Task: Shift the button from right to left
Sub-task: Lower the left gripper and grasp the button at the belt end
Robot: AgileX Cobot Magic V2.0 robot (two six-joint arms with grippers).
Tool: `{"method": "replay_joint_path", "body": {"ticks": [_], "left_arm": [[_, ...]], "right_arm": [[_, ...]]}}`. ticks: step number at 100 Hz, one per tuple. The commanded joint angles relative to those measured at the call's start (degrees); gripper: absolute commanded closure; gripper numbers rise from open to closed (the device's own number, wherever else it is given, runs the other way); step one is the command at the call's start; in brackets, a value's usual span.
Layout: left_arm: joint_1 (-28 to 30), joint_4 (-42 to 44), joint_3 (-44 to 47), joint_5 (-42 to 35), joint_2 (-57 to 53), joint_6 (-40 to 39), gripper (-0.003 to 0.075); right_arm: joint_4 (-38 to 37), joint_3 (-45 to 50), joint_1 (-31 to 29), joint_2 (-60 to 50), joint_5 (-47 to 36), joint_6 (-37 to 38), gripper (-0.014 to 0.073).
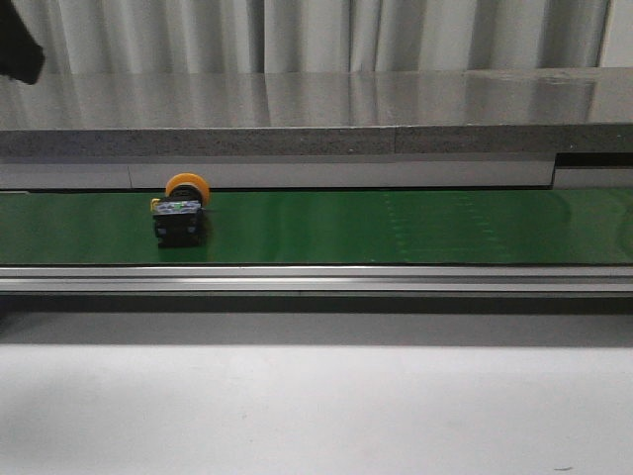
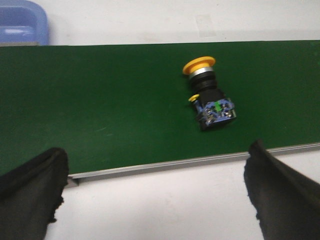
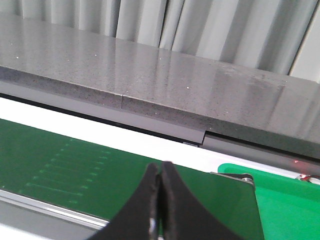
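Note:
The button [image 1: 181, 210] lies on its side on the left part of the green belt [image 1: 396, 226], its yellow cap pointing to the far side. The left wrist view shows the button [image 2: 209, 95] too, with its dark body and green marks. My left gripper [image 2: 157, 195] hangs open above the belt's near edge and the white table, its fingers [image 2: 30, 195] spread wide and nothing between them. The button is beyond them and apart from them. My right gripper [image 3: 160, 167] is shut and empty over the belt's right end [image 3: 75, 165]. Only a piece of my left gripper shows in the front view.
A blue tray [image 2: 20, 22] stands beyond the belt's far side in the left wrist view. A green bin [image 3: 285, 200] sits off the belt's right end. A grey stone ledge [image 1: 316, 139] runs behind the belt, and a metal rail [image 1: 316, 280] lines its near edge.

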Motion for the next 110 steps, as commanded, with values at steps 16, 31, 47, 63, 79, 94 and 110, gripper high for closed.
{"method": "replay_joint_path", "body": {"ticks": [16,31,47,63,79,94,110], "left_arm": [[-3.22,-0.95,-9.08,-3.62,10.12,0.05,0.0048],[-3.31,-0.95,-12.62,-3.62,16.33,0.05,0.0057],[-3.31,-0.95,-14.69,-3.62,21.16,0.05,0.0067],[-2.96,0.24,-14.73,-4.12,24.23,0.05,0.0067],[-1.23,0.95,-14.73,-4.12,26.57,0.05,0.0068],[0.64,0.95,-14.73,-3.95,28.03,0.05,0.0097],[1.09,1.31,-14.73,-3.54,29.15,0.05,0.0266]], "right_arm": [[0.75,-1.56,0.01,0.40,-4.51,-0.44,0.0662],[0.75,-1.56,0.01,0.40,-4.51,-0.44,0.0662],[0.75,-1.56,0.01,0.40,-4.51,-0.44,0.0662],[0.75,-1.56,0.01,0.40,-4.51,-0.44,0.0662],[0.75,-1.56,0.01,0.40,-4.51,-0.44,0.0662],[0.75,-1.56,0.01,0.40,-4.51,-0.44,0.0662],[0.75,-1.56,0.01,0.40,-4.51,-0.44,0.0662]]}}
